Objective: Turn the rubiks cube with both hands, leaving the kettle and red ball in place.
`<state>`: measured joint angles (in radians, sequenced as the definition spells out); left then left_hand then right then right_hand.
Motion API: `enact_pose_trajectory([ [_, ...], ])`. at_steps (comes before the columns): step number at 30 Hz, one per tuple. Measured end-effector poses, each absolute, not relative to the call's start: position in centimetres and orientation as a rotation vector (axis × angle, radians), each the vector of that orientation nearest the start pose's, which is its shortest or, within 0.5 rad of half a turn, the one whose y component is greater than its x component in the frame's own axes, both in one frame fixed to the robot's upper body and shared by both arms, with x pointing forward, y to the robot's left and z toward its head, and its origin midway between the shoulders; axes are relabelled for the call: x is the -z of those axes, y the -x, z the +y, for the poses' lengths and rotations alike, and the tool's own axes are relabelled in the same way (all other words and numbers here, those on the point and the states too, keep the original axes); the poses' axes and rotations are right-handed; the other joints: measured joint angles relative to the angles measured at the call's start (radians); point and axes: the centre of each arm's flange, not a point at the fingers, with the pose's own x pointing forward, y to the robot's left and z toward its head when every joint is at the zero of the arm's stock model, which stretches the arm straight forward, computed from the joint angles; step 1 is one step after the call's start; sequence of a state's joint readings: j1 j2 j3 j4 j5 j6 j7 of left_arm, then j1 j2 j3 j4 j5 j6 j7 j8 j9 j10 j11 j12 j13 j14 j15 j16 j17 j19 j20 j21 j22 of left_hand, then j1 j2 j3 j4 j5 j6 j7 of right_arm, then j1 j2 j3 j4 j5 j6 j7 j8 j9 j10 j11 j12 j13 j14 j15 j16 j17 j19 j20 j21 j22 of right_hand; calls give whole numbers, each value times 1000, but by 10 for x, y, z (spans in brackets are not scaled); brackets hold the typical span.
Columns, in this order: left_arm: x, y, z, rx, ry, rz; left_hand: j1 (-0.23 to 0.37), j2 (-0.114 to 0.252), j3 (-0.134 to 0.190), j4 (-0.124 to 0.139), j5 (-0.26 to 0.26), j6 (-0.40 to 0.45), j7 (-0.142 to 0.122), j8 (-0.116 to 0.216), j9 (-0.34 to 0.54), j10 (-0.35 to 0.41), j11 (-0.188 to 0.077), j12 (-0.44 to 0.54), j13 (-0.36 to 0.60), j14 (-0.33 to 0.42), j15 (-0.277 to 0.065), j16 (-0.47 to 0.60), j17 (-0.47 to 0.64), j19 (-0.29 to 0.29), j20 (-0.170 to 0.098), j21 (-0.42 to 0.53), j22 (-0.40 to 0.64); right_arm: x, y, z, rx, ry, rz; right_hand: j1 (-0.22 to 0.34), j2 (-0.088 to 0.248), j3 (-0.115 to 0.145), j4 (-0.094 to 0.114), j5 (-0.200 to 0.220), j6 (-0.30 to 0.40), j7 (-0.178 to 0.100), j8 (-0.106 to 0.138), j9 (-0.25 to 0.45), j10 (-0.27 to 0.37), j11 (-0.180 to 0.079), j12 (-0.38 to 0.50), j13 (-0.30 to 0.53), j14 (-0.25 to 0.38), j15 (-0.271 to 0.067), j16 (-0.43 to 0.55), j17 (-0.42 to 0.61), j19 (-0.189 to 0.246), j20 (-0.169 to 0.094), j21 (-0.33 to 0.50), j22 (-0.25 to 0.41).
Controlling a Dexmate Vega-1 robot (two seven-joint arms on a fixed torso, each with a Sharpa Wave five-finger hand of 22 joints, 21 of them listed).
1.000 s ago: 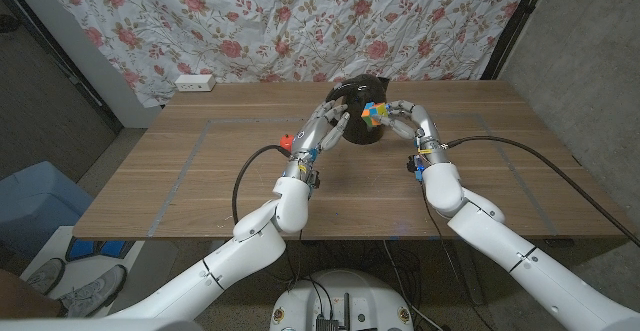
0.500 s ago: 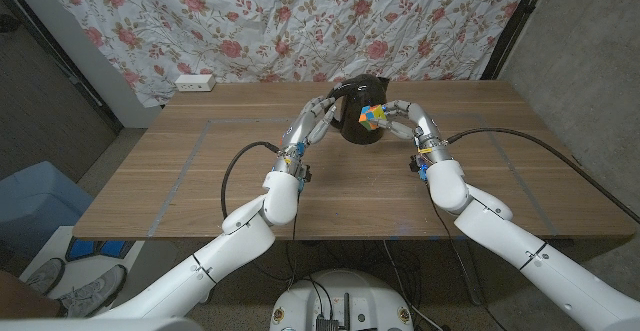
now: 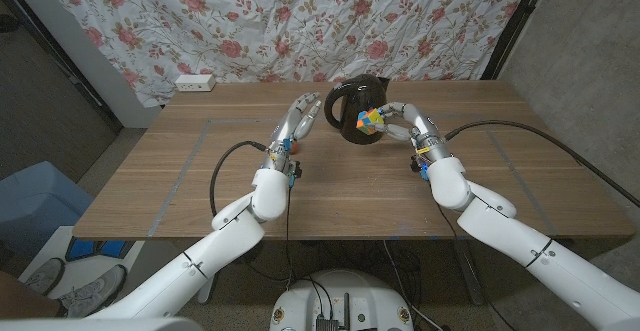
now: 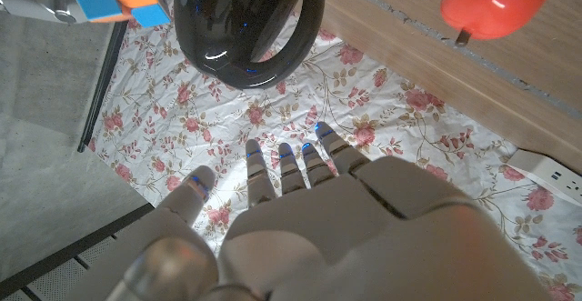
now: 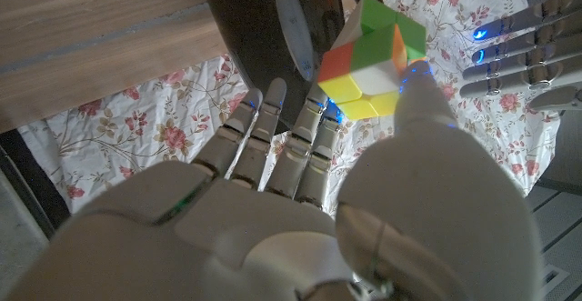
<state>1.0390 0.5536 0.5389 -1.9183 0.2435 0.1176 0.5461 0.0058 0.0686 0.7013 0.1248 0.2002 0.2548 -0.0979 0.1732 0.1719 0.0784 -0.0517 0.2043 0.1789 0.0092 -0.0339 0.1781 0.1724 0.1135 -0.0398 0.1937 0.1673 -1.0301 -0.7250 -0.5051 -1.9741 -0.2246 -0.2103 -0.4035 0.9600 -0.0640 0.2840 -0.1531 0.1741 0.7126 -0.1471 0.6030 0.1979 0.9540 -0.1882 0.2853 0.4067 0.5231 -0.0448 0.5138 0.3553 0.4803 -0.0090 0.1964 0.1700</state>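
Rubiks cube (image 3: 370, 122) up off the surface (image 3: 200, 191), held in front of the black kettle (image 3: 355, 106) by the right hand (image 3: 410, 126) alone. In the right wrist view the cube (image 5: 373, 60) sits pinched between the thumb and the other fingers (image 5: 273, 110), green, orange and yellow faces showing; one layer looks slightly out of line with the rest, though I cannot say for certain that a twist is part-made. Left hand (image 3: 297, 121) stands apart from the cube, off to the kettle's left side, fingers spread and grasping nothing; its wrist view shows the fingers (image 4: 282, 169) released and open air between them and the kettle (image 4: 250, 24). Red ball (image 4: 496, 5) rests on the surface near the left hand; in the head view it is mostly hidden behind that hand. Kettle upright on the surface, ball nearby, so the leave-in-place part looks intact. Judged progress: cube lifted and presented, but only one hand is on it. Next: left hand draws further back from the cube, which the right hand still holds.
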Motion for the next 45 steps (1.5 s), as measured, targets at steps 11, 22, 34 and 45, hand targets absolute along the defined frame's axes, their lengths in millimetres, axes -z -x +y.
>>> enact_pose_trajectory([
  [11,17,-543,174,-137,-581,-823,5,5,4,-4,0,-21,22,-3,0,0,0,0,0,0,0,0,0,5,6,0,0,10,-540,-191,88,969,-729,0,0,0,0,0,0,0,-4,0,0,0,-1,2,-3,-3,0,0,2,-2,0,0],
  [22,14,-556,196,-149,-524,-787,5,5,4,-4,0,-26,27,-3,0,0,0,0,0,0,0,0,0,5,6,0,0,5,-543,-187,73,1071,-692,0,0,0,0,0,-4,-4,-5,0,-5,-5,-4,4,-3,-3,-4,-3,2,-2,0,0],
  [34,11,-572,213,-148,-450,-760,5,5,4,-4,0,-32,32,-3,0,0,0,0,0,0,0,0,0,5,6,0,0,0,-543,-181,55,1160,-650,-3,3,0,0,4,-7,-7,-9,-1,-5,-5,-8,4,-3,-3,-8,0,35,-20,8,0],
  [45,10,-586,223,-147,-414,-749,5,5,4,-4,0,-32,32,-3,0,0,0,-5,0,0,0,0,0,5,6,0,0,-3,-541,-174,26,1233,-620,-5,5,-8,0,4,-13,-13,-17,0,-13,-13,-13,10,-3,-3,4,14,81,-12,27,5],
])
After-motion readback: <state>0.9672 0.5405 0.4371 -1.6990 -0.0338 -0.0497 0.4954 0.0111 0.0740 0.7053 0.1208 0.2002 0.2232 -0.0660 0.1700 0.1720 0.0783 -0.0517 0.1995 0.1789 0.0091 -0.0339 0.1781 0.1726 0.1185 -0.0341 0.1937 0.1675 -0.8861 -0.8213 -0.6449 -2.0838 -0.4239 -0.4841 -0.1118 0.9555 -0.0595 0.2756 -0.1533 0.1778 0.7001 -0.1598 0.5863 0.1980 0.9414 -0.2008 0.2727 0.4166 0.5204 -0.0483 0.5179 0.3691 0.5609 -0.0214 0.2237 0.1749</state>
